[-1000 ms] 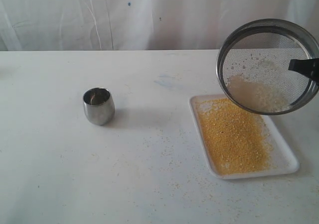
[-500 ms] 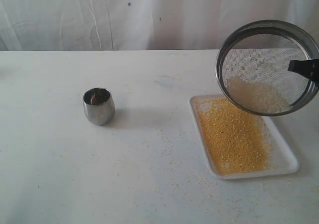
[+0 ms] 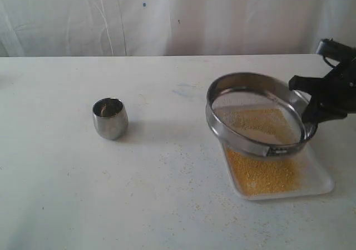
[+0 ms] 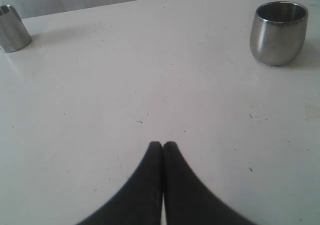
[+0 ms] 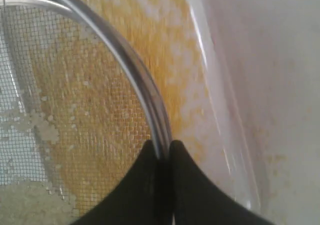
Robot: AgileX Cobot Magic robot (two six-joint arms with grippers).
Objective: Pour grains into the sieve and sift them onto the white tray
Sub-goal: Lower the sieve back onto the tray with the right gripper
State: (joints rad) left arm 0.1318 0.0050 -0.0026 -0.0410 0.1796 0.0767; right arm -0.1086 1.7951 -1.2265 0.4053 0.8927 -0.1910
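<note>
While our right hand (image 5: 161,147) pinches the sieve (image 3: 257,115) rim over the tray (image 3: 318,178), a tilt could spill grains (image 3: 261,175) onto the tabletop (image 3: 167,194).

White counter (image 3: 67,194), matte and lightly scuffed, fills the lower part of the exterior view; a faint bluish smear (image 3: 182,90) marks it toward the far edge. Behind that edge hangs a white sheet (image 3: 167,16) in soft vertical folds, bearing two small dark specks (image 3: 144,4). Light even and diffuse; shadows soft.
</note>
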